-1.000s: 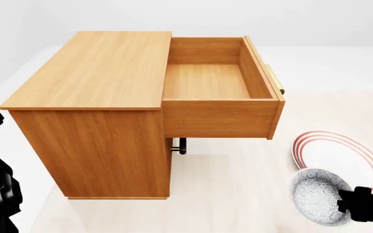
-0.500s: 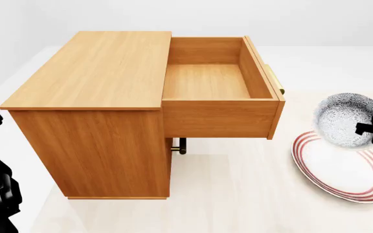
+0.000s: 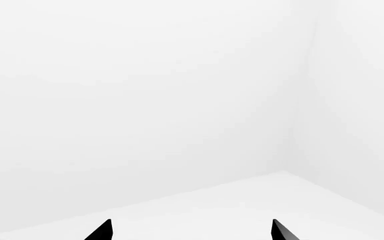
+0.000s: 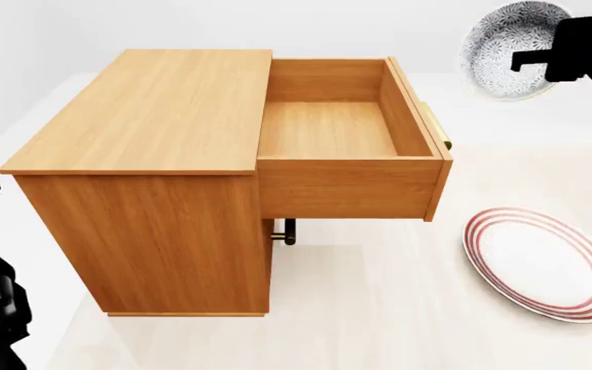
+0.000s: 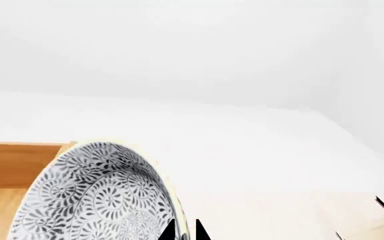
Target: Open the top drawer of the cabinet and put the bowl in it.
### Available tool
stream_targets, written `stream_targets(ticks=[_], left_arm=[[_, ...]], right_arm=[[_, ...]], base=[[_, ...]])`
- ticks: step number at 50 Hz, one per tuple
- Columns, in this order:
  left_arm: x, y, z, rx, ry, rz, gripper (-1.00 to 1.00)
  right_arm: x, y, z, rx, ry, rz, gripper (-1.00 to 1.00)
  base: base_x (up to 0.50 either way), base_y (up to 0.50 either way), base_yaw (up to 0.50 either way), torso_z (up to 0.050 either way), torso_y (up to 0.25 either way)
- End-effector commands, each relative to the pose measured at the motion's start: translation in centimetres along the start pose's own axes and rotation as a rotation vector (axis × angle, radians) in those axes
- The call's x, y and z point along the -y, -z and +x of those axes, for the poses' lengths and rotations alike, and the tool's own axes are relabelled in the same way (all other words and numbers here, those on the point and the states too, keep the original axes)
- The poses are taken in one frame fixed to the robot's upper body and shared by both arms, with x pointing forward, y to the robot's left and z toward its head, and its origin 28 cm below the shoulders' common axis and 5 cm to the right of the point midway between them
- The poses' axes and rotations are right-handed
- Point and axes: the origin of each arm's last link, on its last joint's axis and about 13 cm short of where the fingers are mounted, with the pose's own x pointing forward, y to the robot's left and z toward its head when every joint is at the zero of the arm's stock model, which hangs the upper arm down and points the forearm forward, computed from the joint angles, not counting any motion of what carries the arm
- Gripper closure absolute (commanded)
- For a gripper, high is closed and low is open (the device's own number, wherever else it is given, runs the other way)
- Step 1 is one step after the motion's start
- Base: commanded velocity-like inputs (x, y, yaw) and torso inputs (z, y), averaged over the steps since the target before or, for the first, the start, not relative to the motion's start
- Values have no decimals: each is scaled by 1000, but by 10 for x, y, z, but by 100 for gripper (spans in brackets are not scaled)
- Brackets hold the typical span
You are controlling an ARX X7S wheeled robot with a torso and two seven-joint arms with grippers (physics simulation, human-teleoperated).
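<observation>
Drawer part's done: the top drawer of the cabinet is pulled right out, and what's left is carrying the bowl across and setting it inside. The right fingers are clamped on its rim, holding it tilted up in the air beyond the drawer's handle end, well above the plate. Head view shows that layout, the right wrist view shows the rim pinch close up, and the left wrist view only catches the left fingers spread apart, holding nothing.
</observation>
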Motion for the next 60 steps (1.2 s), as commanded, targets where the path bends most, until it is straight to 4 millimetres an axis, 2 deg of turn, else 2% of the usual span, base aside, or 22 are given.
stream_targets(ticks=[1,9,25,36,45,60], left_arm=[[-1,-2,1,0,-3,-5,-100],[-2,-2,1,0,-1,-9,-100],[-5,0,2,-7,-8,-16,-100],[-6,0,2,-12,-10,-19,-100],[-6,1,2,-12,-11,-17,-100],[-8,2,2,-15,-18,-14,-100]], right_arm=[[-41,-69,7,127,-72,-155,100],[-69,-93,14,147,-155,-220,100],[-117,-100,31,31,-301,-314,100],[-138,-79,39,-100,-377,-288,100],[-144,-55,43,-249,-440,-227,100],[-148,-39,45,-326,-486,-139,100]], base=[[0,0,0,0,0],[0,0,0,0,0],[0,0,0,0,1],[0,0,0,0,0],[0,0,0,0,0],[0,0,0,0,1]])
